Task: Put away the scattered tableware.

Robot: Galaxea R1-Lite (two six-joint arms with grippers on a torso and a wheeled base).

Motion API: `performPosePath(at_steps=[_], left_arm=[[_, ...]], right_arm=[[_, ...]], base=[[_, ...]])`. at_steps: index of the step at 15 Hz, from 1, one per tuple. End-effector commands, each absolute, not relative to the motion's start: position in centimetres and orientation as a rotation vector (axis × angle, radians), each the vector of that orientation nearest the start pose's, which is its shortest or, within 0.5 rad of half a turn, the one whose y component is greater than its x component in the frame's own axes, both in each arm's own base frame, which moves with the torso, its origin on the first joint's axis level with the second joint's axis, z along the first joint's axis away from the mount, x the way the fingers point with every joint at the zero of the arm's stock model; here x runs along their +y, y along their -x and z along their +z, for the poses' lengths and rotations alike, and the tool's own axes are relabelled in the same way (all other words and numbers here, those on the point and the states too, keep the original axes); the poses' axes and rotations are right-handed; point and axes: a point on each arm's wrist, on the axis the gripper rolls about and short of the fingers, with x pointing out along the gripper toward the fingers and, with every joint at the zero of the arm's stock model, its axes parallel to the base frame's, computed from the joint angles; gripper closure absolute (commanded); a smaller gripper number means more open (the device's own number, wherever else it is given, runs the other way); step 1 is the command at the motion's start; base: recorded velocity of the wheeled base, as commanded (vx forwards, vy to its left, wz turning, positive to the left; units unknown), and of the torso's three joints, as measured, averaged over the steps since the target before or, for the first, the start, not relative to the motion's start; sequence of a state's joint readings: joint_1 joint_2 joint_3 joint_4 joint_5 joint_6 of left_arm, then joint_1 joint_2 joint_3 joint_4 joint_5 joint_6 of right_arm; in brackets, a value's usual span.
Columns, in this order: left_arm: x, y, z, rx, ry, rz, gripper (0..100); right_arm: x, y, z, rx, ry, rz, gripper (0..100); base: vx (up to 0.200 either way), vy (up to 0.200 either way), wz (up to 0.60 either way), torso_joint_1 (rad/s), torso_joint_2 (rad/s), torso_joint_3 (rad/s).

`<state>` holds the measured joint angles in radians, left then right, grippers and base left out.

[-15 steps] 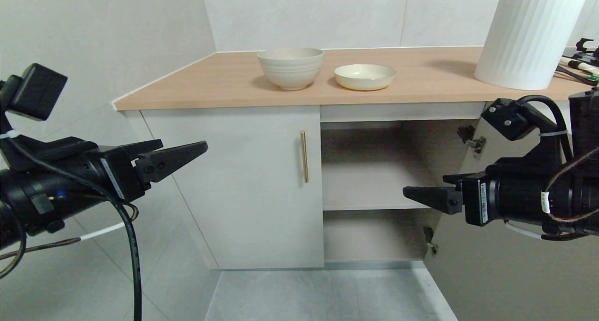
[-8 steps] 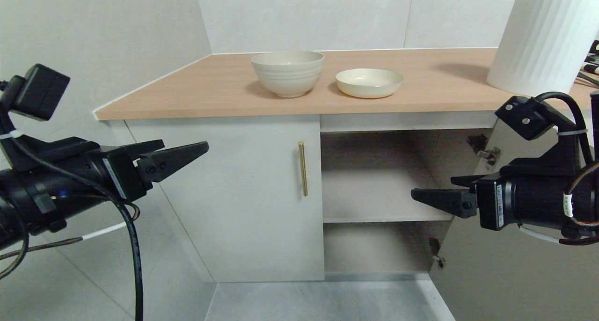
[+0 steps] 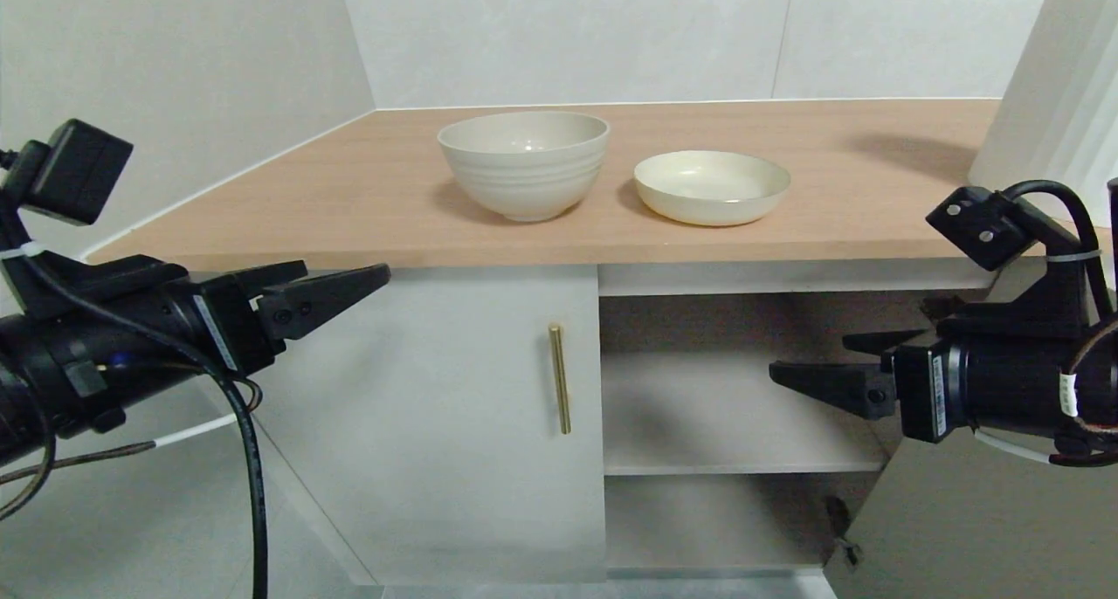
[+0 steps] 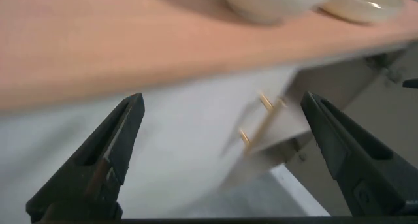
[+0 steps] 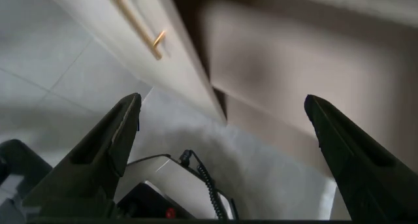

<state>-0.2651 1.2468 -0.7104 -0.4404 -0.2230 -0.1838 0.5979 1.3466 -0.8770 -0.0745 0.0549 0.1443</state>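
Observation:
A deep ribbed cream bowl [image 3: 523,163] stands on the wooden countertop [image 3: 349,206], with a shallow cream dish [image 3: 711,186] just to its right. Both also appear in the left wrist view, the bowl [image 4: 271,0] and the dish [image 4: 362,3]. My left gripper [image 3: 349,280] hangs open and empty at the left, below the counter edge and in front of the closed cabinet door [image 3: 454,416]. My right gripper [image 3: 812,368] is open and empty in front of the open cabinet compartment [image 3: 725,407].
The cabinet's left door has a brass handle [image 3: 559,377]; the right door [image 3: 961,529] is swung open at the lower right. Inside is a bare shelf [image 3: 734,446]. A tall white ribbed container [image 3: 1057,84] stands on the counter's right end. Walls close the left and back.
The whole head view has shifted closer to the counter, so the bowl, dish and cabinet look larger and lower. Both grippers keep their poses, open.

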Motion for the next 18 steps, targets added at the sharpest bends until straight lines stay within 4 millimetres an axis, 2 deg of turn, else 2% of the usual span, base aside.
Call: performPosePath(at_steps=[1, 4, 10, 14, 18], left_arm=[[-5.5, -18.3, 25.2, 0.133, 0.178, -0.479, 0], [-5.4, -17.6, 25.6, 0.129, 0.178, -0.483, 0], [-5.3, -17.5, 25.7, 0.140, 0.178, -0.482, 0], [-5.3, -17.1, 26.3, 0.205, 0.176, -0.480, 0], [-5.7, -18.0, 26.8, 0.246, 0.169, -0.487, 0]], right_arm=[[12.5, -17.3, 24.0, 0.430, -0.015, 0.648, 0], [12.5, -17.0, 24.0, 0.423, 0.004, 0.664, 0], [12.5, -17.1, 23.9, 0.429, 0.005, 0.664, 0], [12.7, -17.3, 24.0, 0.422, 0.011, 0.666, 0], [13.3, -18.1, 24.3, 0.414, 0.025, 0.668, 0]], base=[[0.000, 0.000, 0.00, 0.000, 0.00, 0.000], [0.000, 0.000, 0.00, 0.000, 0.00, 0.000], [0.000, 0.000, 0.00, 0.000, 0.00, 0.000], [0.000, 0.000, 0.00, 0.045, -0.23, -0.231], [0.000, 0.000, 0.00, 0.175, -0.52, -0.298]])
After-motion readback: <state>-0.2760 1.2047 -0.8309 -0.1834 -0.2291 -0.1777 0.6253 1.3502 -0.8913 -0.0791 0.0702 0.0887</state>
